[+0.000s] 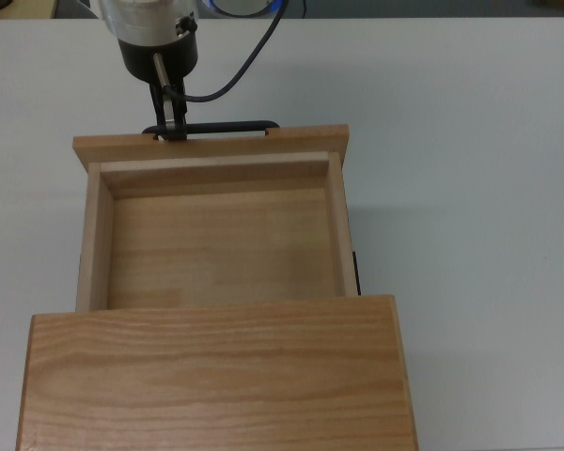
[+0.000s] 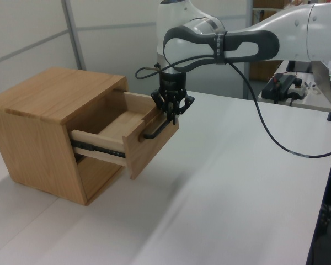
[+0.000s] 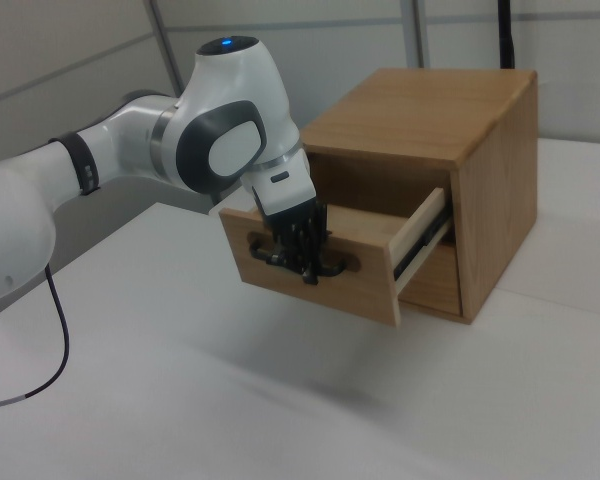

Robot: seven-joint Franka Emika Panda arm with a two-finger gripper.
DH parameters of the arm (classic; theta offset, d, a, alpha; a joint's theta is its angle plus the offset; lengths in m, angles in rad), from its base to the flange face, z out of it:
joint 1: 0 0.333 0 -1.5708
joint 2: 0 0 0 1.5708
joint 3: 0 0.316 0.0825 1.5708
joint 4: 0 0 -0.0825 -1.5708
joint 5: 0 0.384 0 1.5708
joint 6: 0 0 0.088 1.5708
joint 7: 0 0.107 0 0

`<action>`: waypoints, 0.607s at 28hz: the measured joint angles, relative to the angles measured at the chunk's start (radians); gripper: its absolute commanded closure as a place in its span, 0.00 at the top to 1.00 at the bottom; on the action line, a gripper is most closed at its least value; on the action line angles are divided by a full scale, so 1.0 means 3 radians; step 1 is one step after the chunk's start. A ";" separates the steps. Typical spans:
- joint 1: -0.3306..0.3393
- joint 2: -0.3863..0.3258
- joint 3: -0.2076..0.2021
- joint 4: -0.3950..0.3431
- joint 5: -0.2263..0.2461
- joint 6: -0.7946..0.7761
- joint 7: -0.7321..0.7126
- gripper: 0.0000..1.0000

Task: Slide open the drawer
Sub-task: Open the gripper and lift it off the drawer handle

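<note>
The light wooden drawer (image 1: 211, 148) stands pulled far out of the wooden cabinet (image 1: 216, 376), and its inside is bare. A thin black bar handle (image 1: 230, 125) sits on its front panel (image 2: 154, 148). My gripper (image 1: 172, 132) is shut on the handle near the end at the top view's left. In the left view the gripper (image 2: 171, 115) comes down onto the handle (image 2: 154, 131) from above. In the right view the gripper (image 3: 305, 265) is at the middle of the drawer front (image 3: 365, 272).
The cabinet (image 3: 430, 110) stands on a white table (image 1: 470, 188). A black metal slide rail (image 2: 96, 148) shows along the drawer's side. A black cable (image 1: 235, 70) trails from the wrist. Equipment stands beyond the table edge (image 2: 281, 85) at the left view's right.
</note>
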 measured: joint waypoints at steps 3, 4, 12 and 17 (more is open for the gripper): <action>-0.0006 -0.0018 0.0000 0.0000 0.0000 -0.0113 -0.0003 0.00; -0.0008 -0.0029 0.0000 0.0000 0.0000 -0.0148 -0.0005 0.00; -0.0013 -0.0092 0.0000 -0.0001 0.0000 -0.0328 -0.0017 0.00; -0.0014 -0.0121 0.0000 -0.0001 0.0000 -0.0402 -0.0064 0.00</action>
